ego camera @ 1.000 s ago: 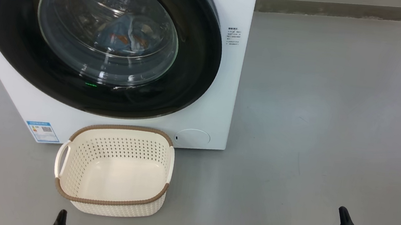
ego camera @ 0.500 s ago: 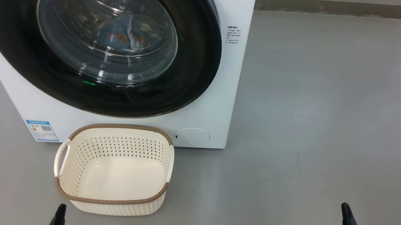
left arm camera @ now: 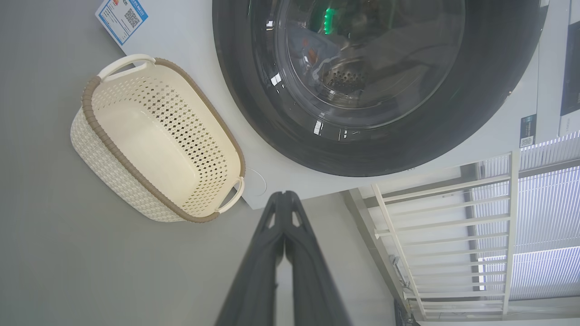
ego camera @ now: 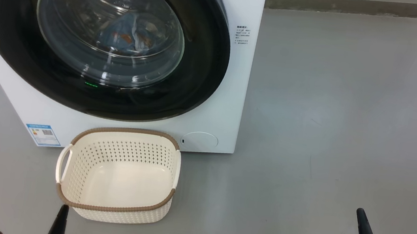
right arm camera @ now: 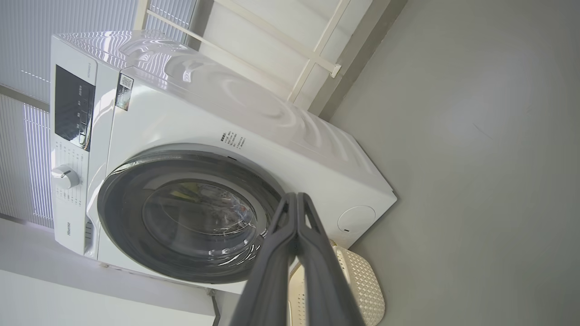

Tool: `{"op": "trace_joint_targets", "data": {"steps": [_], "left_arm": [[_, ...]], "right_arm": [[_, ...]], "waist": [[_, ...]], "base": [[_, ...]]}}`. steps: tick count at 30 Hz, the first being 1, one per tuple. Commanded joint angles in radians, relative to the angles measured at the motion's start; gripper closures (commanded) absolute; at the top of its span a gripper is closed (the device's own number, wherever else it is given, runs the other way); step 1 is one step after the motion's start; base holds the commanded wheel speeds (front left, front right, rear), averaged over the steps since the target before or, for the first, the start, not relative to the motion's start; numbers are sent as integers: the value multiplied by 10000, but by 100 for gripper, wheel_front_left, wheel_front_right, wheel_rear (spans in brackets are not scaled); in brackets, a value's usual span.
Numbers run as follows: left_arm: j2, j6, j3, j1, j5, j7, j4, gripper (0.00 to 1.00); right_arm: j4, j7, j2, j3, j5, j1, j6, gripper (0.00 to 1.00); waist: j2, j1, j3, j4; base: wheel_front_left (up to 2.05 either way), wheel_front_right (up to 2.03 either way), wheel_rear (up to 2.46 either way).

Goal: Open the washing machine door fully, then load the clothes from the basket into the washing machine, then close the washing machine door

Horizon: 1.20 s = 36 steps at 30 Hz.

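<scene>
Grip of both tools is clenched on nothing; the left gripper and the right gripper each have two long dark fingers pressed together, with the tips free above the grey smooth floor; the small cream plastic basket with perforated sides and brown woven-look rim stands just ahead of the left gripper, near it but apart; beyond the basket, ahead of the left gripper and far to the left of the right gripper, is the big white front-loading washing machine; its large round door with glossy black rim and bulging glass window lies flat against the machine front; the light blue clothes with orange-brown print lie inside, behind the glass
</scene>
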<state>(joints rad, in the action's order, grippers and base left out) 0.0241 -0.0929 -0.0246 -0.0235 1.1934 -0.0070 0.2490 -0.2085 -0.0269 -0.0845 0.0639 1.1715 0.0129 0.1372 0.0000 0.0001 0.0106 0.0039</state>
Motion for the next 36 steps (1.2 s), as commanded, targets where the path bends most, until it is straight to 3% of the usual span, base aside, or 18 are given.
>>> {"op": "trace_joint_targets", "data": {"steps": [1,36], "left_arm": [[190,-100,-300,502,223,81,-191,100],[254,-347,-824,1226,3720,1077,-53,100]], "right_arm": [[201,63,-49,-103,245,-482,-43,100],[-289,1087,148,224,4087,-1109,-63,100]], "waist": [[0,-1,-3,-1],[0,-1,-122,-35]], "base": [[0,0,0],[0,0,0]]}}
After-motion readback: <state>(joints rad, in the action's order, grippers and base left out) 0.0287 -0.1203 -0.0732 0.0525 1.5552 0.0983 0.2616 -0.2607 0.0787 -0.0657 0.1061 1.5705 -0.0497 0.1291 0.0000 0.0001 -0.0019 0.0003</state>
